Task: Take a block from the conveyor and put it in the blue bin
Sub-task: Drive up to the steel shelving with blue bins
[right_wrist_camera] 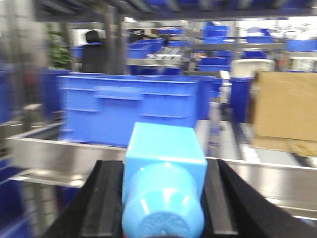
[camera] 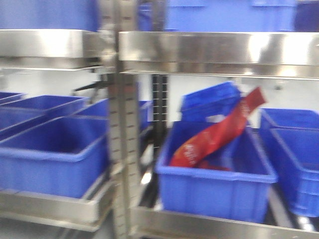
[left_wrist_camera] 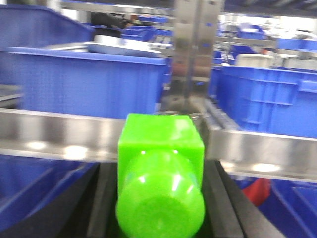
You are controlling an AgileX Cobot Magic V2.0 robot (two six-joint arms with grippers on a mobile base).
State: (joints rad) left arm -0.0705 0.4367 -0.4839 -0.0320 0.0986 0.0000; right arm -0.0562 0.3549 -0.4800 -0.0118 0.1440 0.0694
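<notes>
Both arms are loaded. The left pincer is clamped on a green block, and the right pincer is clamped on a light-blue block. The conveyor isn't in any view.

A blue bin sits ahead of and above the left pincer, with a steel shelf rail between them. The right pincer faces much the same: another bin behind its own rail.

My worry is the rails. Go in too low and a block's front end clips steel and twists in the black pads. Let go early and it lands on the rail, not in the bin. Everything's blurry too, so aim could be off.
</notes>
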